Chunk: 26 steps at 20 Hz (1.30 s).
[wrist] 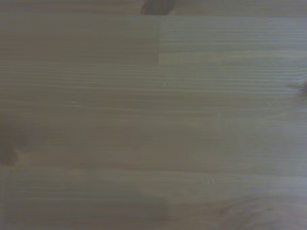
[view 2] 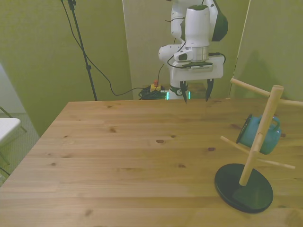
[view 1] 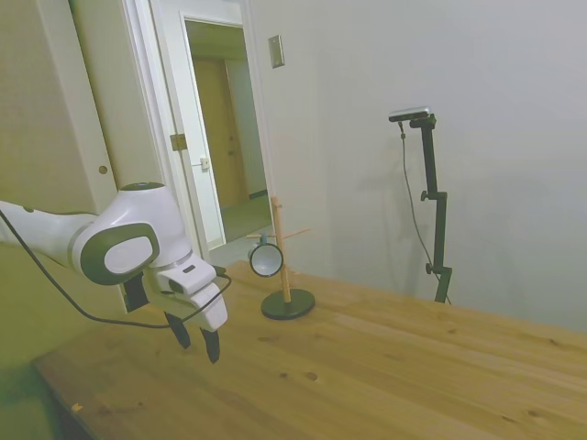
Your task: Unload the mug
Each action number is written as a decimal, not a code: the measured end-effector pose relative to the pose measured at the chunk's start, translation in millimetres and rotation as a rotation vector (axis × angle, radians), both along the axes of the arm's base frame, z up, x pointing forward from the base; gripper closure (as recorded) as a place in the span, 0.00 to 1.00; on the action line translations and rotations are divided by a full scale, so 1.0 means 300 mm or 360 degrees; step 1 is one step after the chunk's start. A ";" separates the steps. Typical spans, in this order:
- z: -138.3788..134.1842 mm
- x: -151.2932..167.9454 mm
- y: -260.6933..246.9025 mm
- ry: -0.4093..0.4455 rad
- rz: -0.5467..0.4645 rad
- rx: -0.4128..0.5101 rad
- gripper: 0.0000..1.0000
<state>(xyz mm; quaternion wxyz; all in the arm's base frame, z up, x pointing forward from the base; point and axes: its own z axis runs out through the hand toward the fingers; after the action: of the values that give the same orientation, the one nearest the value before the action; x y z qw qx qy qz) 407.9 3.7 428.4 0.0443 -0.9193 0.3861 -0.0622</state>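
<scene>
Two dark fingers (view 2: pixel 209 91) spread wide apart on the gripper (view 2: pixel 195 93), nothing between them, tips pointing down and hanging above the table (view 2: pixel 118 156) near its far edge in the front view. In the side view, same gripper (view 1: pixel 196 337) at the end of the white arm (view 1: pixel 119 243), low over the near left part of the wood, fingers clear of the surface. Only bare, blurred wooden planks (wrist: pixel 153 124) under the wrist camera, with a dark knot at one edge.

Well apart from the gripper, toward the front view's right: a wooden mug tree (view 2: pixel 258 137) on a round dark base (view 2: pixel 244 189), upright post with slanted pegs sticking out on both sides. Hung on that tree, the mug (view 2: pixel 260 135), pale teal, tipped on its side with its dark-rimmed mouth facing the front view's left, body pressed against the post, just above a lower peg. Exact peg carrying it hard to tell, handle visible just right of the post. In the side view, mug (view 1: pixel 266 258) seen mouth-on as a pale circle with a dark rim, beside the post of the tree (view 1: pixel 282 257), past the gripper and further along the table (view 1: pixel 367 367).
</scene>
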 end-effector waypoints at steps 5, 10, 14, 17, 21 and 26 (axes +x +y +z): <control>0.005 0.055 0.003 -0.0107 0.0019 -0.0032 0.00; 0.038 0.232 0.038 -0.0308 0.0061 -0.0034 0.00; 0.089 0.360 0.112 -0.0474 0.0121 -0.0014 0.00; 0.110 0.425 0.158 -0.0595 0.0155 0.0000 0.00; 0.137 0.478 0.198 -0.0656 0.0143 0.0033 0.00; 0.151 0.534 0.240 -0.0835 0.0201 0.0079 0.00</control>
<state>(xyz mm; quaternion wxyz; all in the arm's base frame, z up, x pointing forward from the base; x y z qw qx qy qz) 568.0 75.7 473.7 0.1691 -0.8927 0.3045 -0.2860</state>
